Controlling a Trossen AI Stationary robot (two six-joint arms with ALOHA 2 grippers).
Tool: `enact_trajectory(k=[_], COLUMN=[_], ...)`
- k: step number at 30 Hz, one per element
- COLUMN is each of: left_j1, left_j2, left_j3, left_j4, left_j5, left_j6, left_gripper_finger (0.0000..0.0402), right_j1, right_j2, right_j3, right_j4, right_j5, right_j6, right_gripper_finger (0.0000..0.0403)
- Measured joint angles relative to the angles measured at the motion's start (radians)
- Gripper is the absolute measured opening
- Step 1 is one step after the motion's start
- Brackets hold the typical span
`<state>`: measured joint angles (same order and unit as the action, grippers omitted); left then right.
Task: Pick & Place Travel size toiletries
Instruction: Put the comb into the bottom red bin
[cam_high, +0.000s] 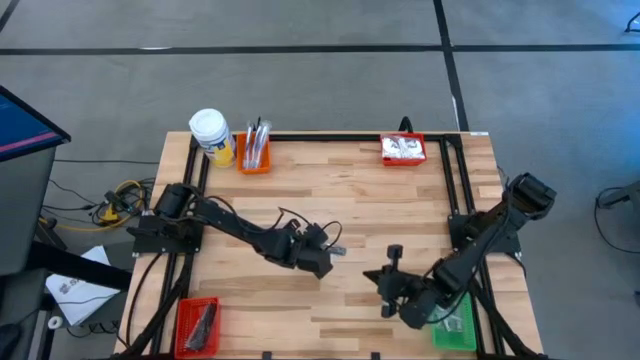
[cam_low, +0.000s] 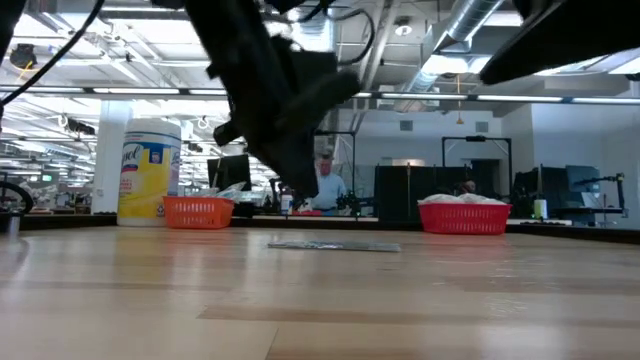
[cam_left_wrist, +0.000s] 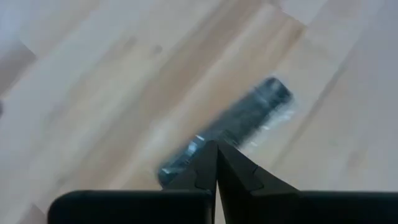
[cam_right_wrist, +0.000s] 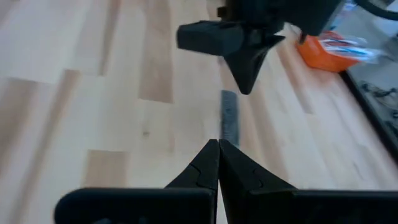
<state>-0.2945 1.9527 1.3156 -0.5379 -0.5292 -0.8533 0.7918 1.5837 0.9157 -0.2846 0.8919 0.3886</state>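
The left gripper (cam_high: 333, 252) hangs over the middle of the table (cam_high: 370, 200), its fingers (cam_left_wrist: 214, 165) pressed together with nothing between them. Just beyond its tip a dark grey bar (cam_left_wrist: 233, 121) in clear wrap lies flat on the wood, apart from the fingers; the low view shows it as a thin strip (cam_low: 333, 245) under the raised arm. The right gripper (cam_high: 384, 283) sits toward the near edge, right of centre, also pinched shut and empty, pointing at the same bar (cam_right_wrist: 229, 121) and at the left gripper (cam_right_wrist: 247, 78) above it. Farther out, an orange bin (cam_high: 253, 157) at the far edge holds upright toothbrushes (cam_high: 257, 135), with a yellow jar (cam_high: 212, 137) just beside it at the far left corner. A red bin (cam_high: 403, 150) of white packets stands at the far edge toward the right. Another red bin (cam_high: 197, 325) with dark bars sits at the near left corner, and a green bin (cam_high: 455, 328) sits at the near right corner under the right arm.
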Motion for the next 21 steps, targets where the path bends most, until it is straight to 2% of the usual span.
enact_trajectory(k=[4,8,13,16,18,21], left_j1=[0.008,0.008,0.0,-0.004,-0.006,-0.011], left_j2=[0.0,0.0,-0.016,-0.038,-0.054,-0.094], left_j3=[-0.088,-0.176,-0.294,-0.368,-0.411,-0.484], left_j4=[0.061,0.196,0.445,0.597,0.701,0.835], left_j5=[-0.034,-0.067,-0.095,-0.115,-0.116,-0.092], left_j6=[0.009,0.063,0.215,0.273,0.303,0.348], left_gripper_finger=[0.0001,0.0001,0.0002,0.0002,0.0001,0.0001], right_j1=[-0.061,-0.132,-0.201,-0.205,-0.21,-0.244], right_j2=[0.0,0.0,0.0,0.0,0.0,-0.026], right_j3=[-0.016,-0.047,-0.052,-0.05,-0.05,-0.059], right_j4=[0.001,0.023,0.088,0.132,0.195,0.314], right_j5=[-0.001,0.0,-0.006,-0.022,-0.028,-0.08], right_j6=[-0.038,-0.062,-0.096,-0.175,-0.248,-0.265], right_gripper_finger=[0.0,0.0001,0.0014,0.0025,0.0031,0.0034])
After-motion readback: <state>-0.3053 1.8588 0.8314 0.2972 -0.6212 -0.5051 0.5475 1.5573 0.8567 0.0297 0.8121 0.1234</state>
